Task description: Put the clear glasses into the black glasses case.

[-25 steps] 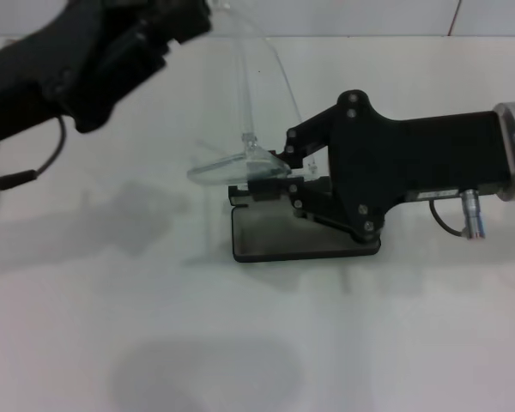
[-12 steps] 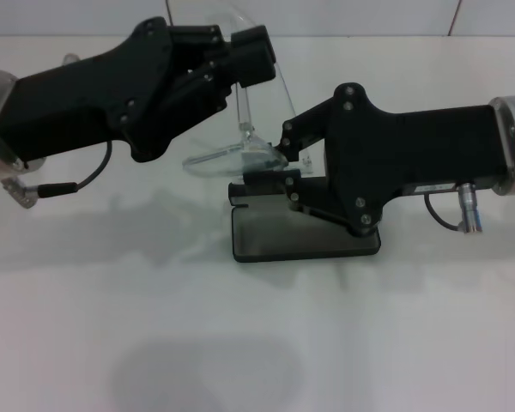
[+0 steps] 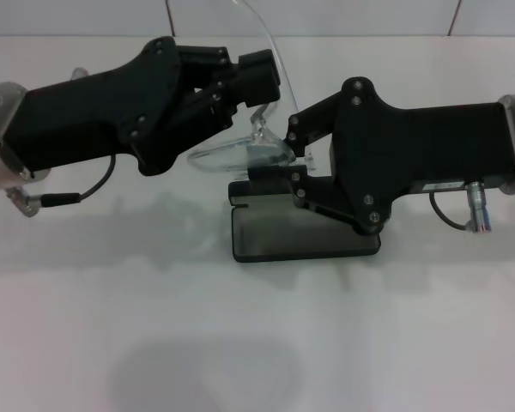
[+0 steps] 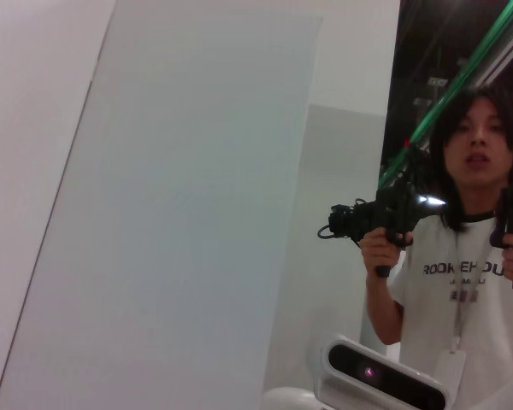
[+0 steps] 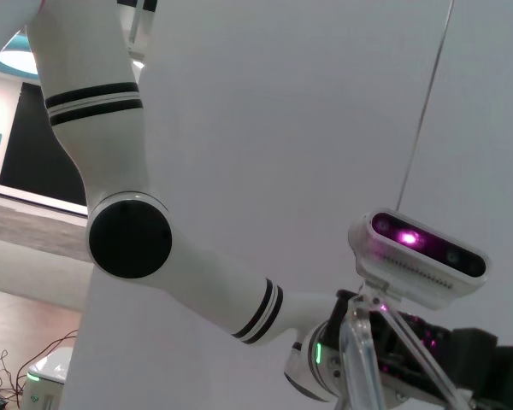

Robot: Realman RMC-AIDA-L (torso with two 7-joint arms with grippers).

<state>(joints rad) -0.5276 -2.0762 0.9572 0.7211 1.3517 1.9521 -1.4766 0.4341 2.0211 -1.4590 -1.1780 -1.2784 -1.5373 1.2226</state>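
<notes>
Gripping the clear glasses (image 3: pixel 240 154) at one end, R gripper (image 3: pixel 279 163) has its fingers closed on the frame, held well above the black glasses case (image 3: pixel 305 232). L gripper (image 3: pixel 262 77) is at the raised temple arm; can't tell if it's clamped. Case lies on white table (image 3: pixel 257 343).

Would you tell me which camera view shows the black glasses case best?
The head view: the black glasses case lies open on the white table, partly covered by the right gripper. The left wrist view shows none of it, only a wall and a person; the right wrist view shows none either.
</notes>
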